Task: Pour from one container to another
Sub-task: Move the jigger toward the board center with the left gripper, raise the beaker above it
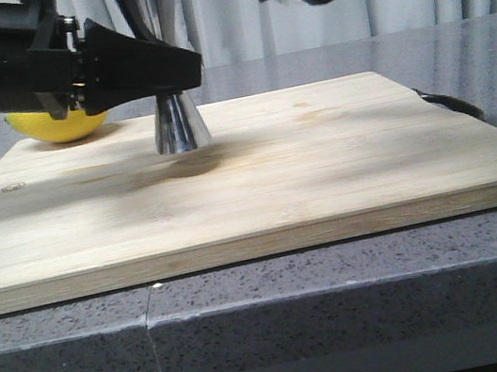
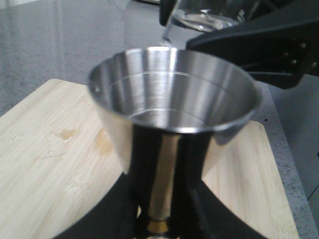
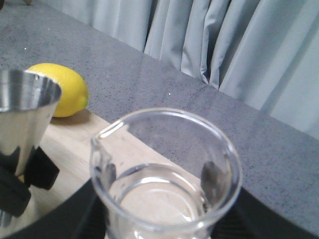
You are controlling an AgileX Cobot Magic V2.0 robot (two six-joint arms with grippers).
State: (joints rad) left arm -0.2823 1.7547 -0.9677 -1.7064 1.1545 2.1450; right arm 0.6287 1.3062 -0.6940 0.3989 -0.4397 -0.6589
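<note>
The left claw (image 1: 177,69) is shut on the thin waist of the steel jigger (image 1: 180,126). It is moving the jigger and holds it straight up. The jigger's foot is a little above the wooden board (image 1: 321,164), near the far edge. The board lies on the gray tabletop (image 1: 362,291).

The right claw (image 3: 154,219) is closed around the glass beaker (image 3: 167,174). Its dark fingers (image 3: 209,179) show through the glass on both sides. The beaker has some clear water low inside it. In the left wrist view the beaker (image 2: 199,17) is up high, just behind the jigger's open cup (image 2: 174,94). Its lip hangs just over the cup's far rim. The jigger's cup looks dry inside, or nearly so. I cannot tell if any water is falling.

A yellow lemon (image 1: 57,124) lies behind the jigger, on the board at its far edge. It is not in the way.

I think the pour is just about to begin. To do it well, the right claw should tip the beaker slowly, with the pouring lip pointing down into the middle of the cup. A thin stream is best, since the cup is small and could spill over. The left claw should keep the jigger steady and upright. If the lip sits too close to the rim, water may run down the outside onto the board.
</note>
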